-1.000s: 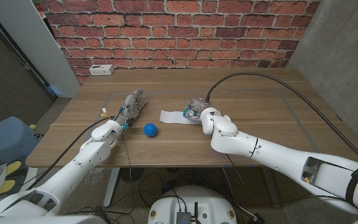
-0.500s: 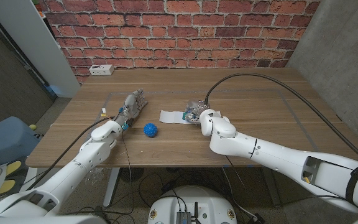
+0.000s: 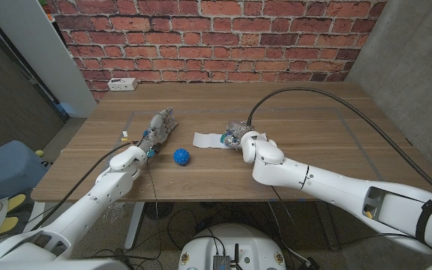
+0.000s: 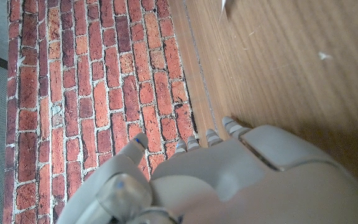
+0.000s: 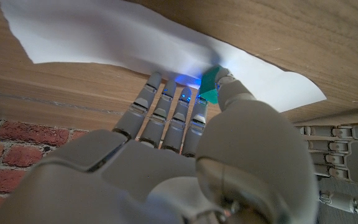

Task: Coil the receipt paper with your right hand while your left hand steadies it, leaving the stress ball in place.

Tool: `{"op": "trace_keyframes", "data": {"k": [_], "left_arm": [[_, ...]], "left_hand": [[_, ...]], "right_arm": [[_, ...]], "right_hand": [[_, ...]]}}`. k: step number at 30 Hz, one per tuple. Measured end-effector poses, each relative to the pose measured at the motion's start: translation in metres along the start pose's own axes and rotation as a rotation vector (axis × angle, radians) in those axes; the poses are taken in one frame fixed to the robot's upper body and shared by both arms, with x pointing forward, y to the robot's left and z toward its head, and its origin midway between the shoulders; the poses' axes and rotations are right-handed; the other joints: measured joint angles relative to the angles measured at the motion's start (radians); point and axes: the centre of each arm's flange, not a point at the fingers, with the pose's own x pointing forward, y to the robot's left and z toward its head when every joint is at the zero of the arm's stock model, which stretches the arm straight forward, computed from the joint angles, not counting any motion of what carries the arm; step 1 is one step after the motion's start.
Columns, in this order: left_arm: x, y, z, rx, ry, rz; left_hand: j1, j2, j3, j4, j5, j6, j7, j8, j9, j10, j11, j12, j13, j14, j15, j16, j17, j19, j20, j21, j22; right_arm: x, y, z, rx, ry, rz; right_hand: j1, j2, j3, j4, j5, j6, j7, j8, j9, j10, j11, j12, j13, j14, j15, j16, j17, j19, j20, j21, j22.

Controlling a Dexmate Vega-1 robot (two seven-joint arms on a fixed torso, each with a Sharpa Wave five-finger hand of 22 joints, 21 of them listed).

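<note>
The white receipt paper point(image 3: 207, 139) lies as a short flat strip on the wooden table's middle. My right hand point(image 3: 235, 134) is at its right end. In the right wrist view the fingers point(image 5: 166, 102) and the thumb pinch a small teal block over the receipt paper point(image 5: 104, 37). The blue spiky stress ball point(image 3: 182, 157) sits in front of the strip's left end, apart from both hands. My left hand point(image 3: 161, 124) is held above the table left of the ball with its fingers stretched out toward the wall, holding nothing and well clear of the paper. The left hand point(image 5: 344, 168) also shows in the right wrist view.
A white power strip point(image 3: 122, 84) lies at the table's back left by the brick wall. A black cable point(image 3: 313, 94) arcs over the right half of the table to my right wrist. A blue bin point(image 3: 2, 169) stands on the floor at left.
My right forearm has edged slightly to the left. The paper, the ball and the left hand stand as before.
</note>
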Motion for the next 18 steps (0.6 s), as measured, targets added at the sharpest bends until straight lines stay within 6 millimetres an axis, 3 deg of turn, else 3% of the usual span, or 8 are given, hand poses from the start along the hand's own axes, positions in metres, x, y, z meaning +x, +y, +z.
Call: {"op": "trace_keyframes", "data": {"k": [6, 15, 18], "left_arm": [[0.0, 0.0002, 0.0002, 0.0, 0.0, 0.0], [0.0001, -0.0002, 0.0006, 0.001, -0.002, -0.005], [0.0003, 0.0001, 0.0006, 0.001, -0.002, -0.006]], "left_hand": [[0.0, 0.0, 0.0, 0.0, 0.0, 0.0, 0.0, 0.0, 0.0, 0.0, 0.0, 0.0, 0.0, 0.0, 0.0, 0.0, 0.0, 0.0, 0.0, 0.0, 0.0], [0.0, 0.0, 0.0, 0.0, 0.0, 0.0, 0.0, 0.0, 0.0, 0.0, 0.0, 0.0, 0.0, 0.0, 0.0, 0.0, 0.0, 0.0, 0.0, 0.0, 0.0], [0.0, 0.0, 0.0, 0.0, 0.0, 0.0, 0.0, 0.0, 0.0, 0.0, 0.0, 0.0, 0.0, 0.0, 0.0, 0.0, 0.0, 0.0, 0.0, 0.0, 0.0]], "right_arm": [[0.0, -0.0004, -0.0013, 0.001, 0.004, 0.01], [-0.0018, -0.0022, -0.0023, 0.004, 0.003, 0.025], [-0.0029, -0.0028, -0.0026, 0.008, 0.001, 0.026]], "right_hand": [[-0.034, -0.034, -0.024, 0.012, 0.004, -0.076, -0.007, -0.042, -0.003, -0.029, 0.011, -0.006, 0.0, -0.01, 0.0, -0.013, 0.0, -0.011, 0.011, -0.006, 0.0], [-0.08, -0.058, -0.051, 0.022, 0.019, -0.188, -0.027, -0.082, -0.003, -0.07, 0.019, -0.013, 0.0, -0.016, 0.006, -0.031, -0.003, -0.016, 0.016, -0.013, 0.0], [-0.091, -0.058, -0.055, 0.026, 0.024, -0.216, -0.027, -0.085, -0.003, -0.084, 0.02, -0.013, 0.0, -0.016, 0.006, -0.031, -0.003, -0.016, 0.016, -0.013, 0.001]]}}
